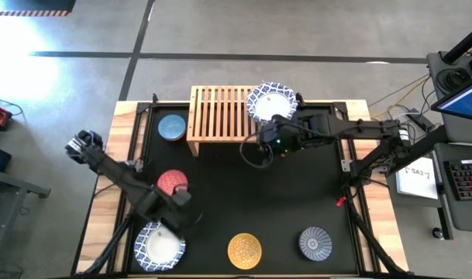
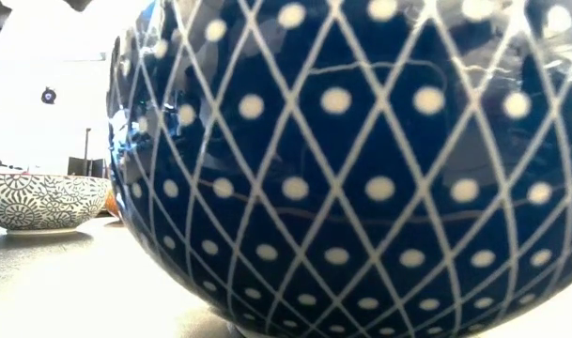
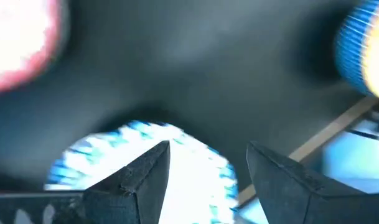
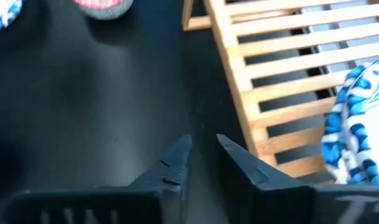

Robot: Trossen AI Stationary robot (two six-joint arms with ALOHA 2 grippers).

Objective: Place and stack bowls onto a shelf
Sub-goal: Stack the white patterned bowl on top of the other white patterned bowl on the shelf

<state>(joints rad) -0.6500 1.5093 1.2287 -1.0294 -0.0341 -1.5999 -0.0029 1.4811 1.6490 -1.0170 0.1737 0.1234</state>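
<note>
The light-wood slatted shelf [image 1: 218, 113] stands at the far middle of the black mat. A white bowl with a blue-patterned rim [image 1: 270, 101] rests on the shelf's right end and also shows in the right wrist view [image 4: 357, 124]. My right gripper [image 1: 256, 149] [image 4: 203, 140] is in front of the shelf over bare mat, empty, with only a narrow gap between its fingers. My left gripper [image 1: 176, 211] [image 3: 208, 149] is open over a second white, blue-rimmed bowl [image 1: 160, 246] [image 3: 189, 168] at the near left. One finger is over the bowl's inside and one is outside its rim.
On the mat stand a blue bowl [image 1: 172, 126] left of the shelf, a red bowl [image 1: 172, 182], a yellow bowl [image 1: 244, 249] and a ribbed dark grey bowl [image 1: 315, 242]. A dark blue dotted bowl wall [image 2: 361, 169] fills the low view. The mat's middle is bare.
</note>
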